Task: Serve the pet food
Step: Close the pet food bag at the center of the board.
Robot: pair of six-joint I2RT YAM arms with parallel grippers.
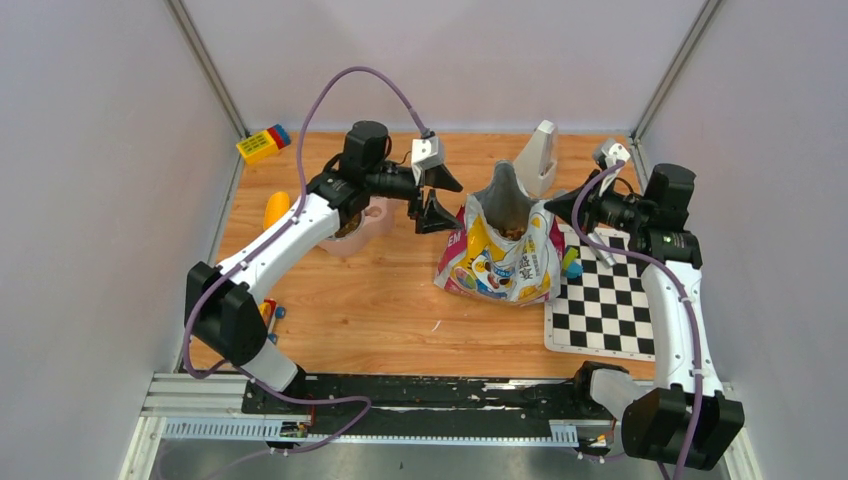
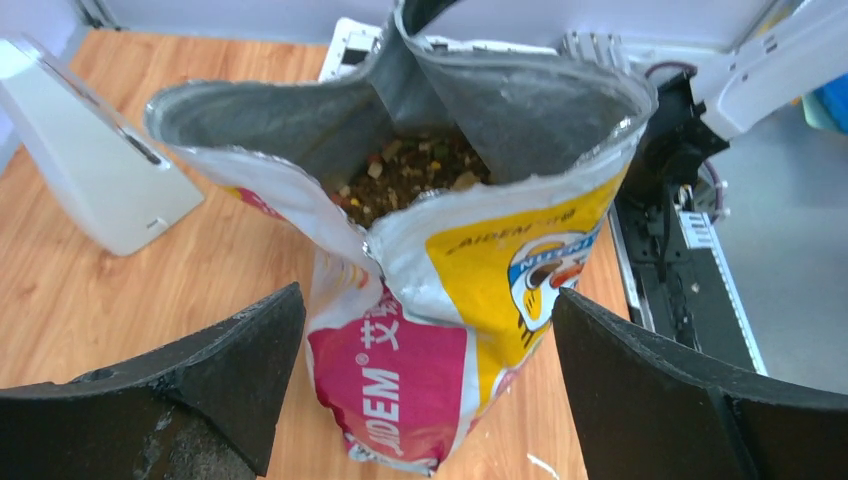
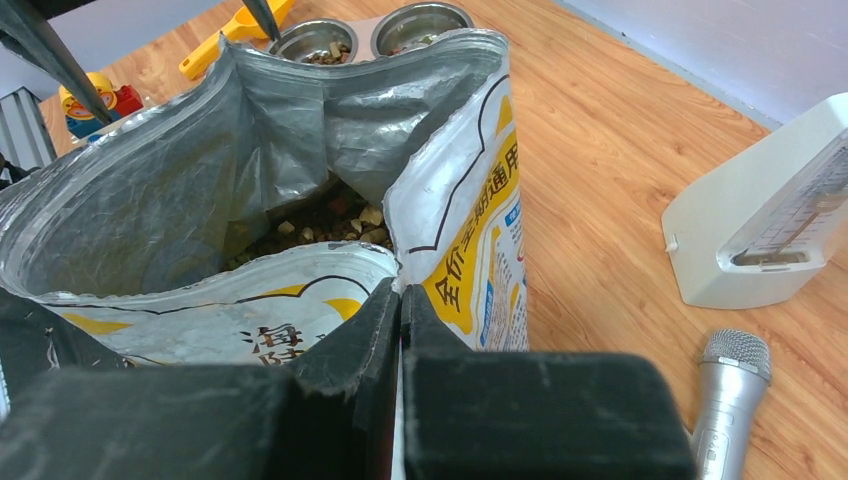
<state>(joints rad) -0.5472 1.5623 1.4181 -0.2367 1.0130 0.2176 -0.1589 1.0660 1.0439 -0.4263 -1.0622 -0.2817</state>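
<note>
My overhead view looks down on the table (image 1: 380, 300) from its near edge; both wrist views closely face the pet food bag (image 2: 480, 270) from opposite sides.

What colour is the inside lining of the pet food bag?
The bag's lining is crinkled silver-grey; it shows best in the right wrist view.

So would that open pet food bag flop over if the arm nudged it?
Probably floppy: the bag has thin, creased walls that sag inward at the mouth. Likely bottom-heavy, since the kibble sits low inside. The right gripper seems to pinch its rim, which may steady it.
</note>
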